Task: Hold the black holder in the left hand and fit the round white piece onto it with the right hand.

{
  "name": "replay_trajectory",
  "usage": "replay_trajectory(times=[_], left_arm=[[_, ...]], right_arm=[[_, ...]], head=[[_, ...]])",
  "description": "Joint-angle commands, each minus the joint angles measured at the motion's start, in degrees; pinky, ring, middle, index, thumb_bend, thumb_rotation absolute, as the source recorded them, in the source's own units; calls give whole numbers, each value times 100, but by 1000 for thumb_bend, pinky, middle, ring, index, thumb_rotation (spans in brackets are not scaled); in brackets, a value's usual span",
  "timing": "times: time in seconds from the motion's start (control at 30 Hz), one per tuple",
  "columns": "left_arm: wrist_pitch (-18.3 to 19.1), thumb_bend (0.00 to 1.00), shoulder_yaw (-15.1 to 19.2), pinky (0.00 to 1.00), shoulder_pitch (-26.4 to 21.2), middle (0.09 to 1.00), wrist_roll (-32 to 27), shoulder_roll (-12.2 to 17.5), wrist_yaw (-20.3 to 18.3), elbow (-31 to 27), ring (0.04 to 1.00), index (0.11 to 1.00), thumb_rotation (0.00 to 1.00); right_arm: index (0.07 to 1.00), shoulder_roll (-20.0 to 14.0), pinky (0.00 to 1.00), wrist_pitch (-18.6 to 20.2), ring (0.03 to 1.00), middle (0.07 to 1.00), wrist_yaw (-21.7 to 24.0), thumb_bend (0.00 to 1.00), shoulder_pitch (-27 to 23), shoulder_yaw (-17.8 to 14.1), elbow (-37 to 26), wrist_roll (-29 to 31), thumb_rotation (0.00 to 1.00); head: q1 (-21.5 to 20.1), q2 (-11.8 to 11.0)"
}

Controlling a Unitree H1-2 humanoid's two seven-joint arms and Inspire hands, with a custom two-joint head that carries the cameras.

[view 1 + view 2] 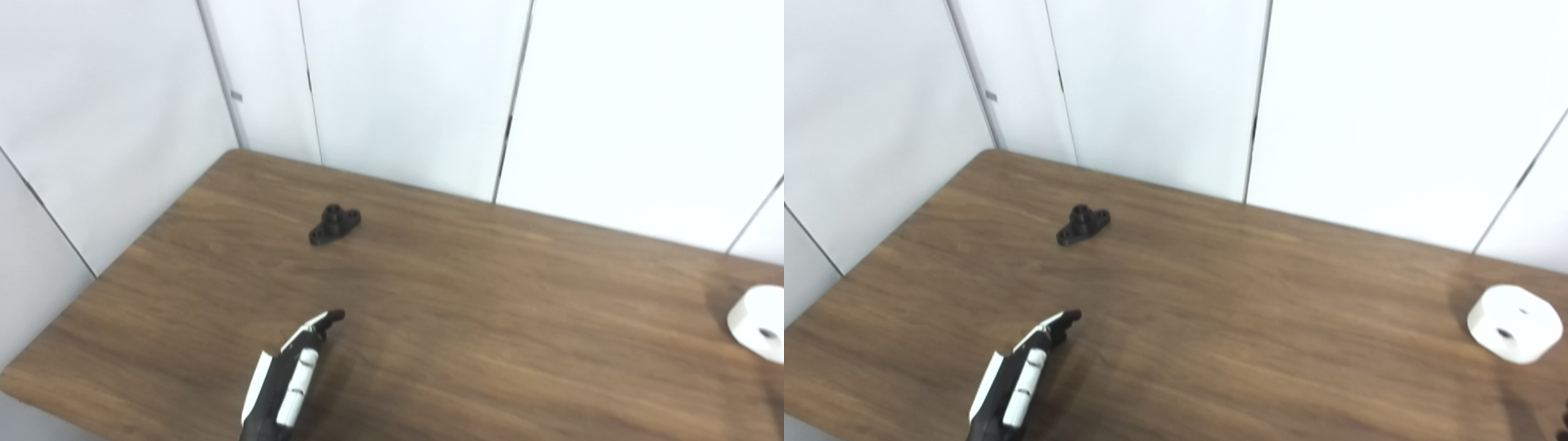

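**Left hand over near table edge; both parts lying untouched**

Nearest the cameras, the left hand (288, 376) enters from the bottom edge over the wooden table (490, 318). Its fingers (1062, 320) are stretched forward and close together, holding nothing; how far the thumb stands apart cannot be told. The hand touches neither part.

At the bottom right corner of the right eye view a small dark shape sits at the frame edge; whether it belongs to the right hand cannot be told.

Far to the right of the left hand, near the table's right side, lies the round white piece (1514, 323), with dark holes in its top and side.

Ahead of the left hand, well apart, the black holder (334, 224) rests on the table, raised hub upward. The bare tabletop lies between them.

Beyond the table's far edge stand white wall panels (404, 86).
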Motion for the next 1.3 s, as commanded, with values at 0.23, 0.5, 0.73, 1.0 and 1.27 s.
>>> replay_trajectory(times=[0.23,0.5,0.73,1.0,1.27], left_arm=[[86,442,-188,897,197,888,264,-312,38,53,912,818,713],[481,477,25,891,184,850,1041,-414,501,-331,890,786,394],[802,633,411,829,-345,840,1575,-257,723,-546,859,790,178],[1412,833,805,882,-954,842,2047,-44,851,-600,882,768,248],[2412,821,886,891,-1521,867,2880,263,780,-534,904,785,315]], right_arm=[[981,187,1000,-13,1000,980,3,594,225,79,485,4,1000],[991,247,1000,-49,1000,990,-26,556,233,111,459,-80,1000],[1000,208,1000,-473,1000,1000,156,573,207,232,572,-181,1000],[1000,307,1000,-136,1000,1000,34,616,306,262,291,-263,1000],[1000,333,1000,73,1000,1000,32,616,375,290,76,-333,1000]], head=[[-117,-4],[-293,11],[-247,2],[-281,19],[-320,56]])
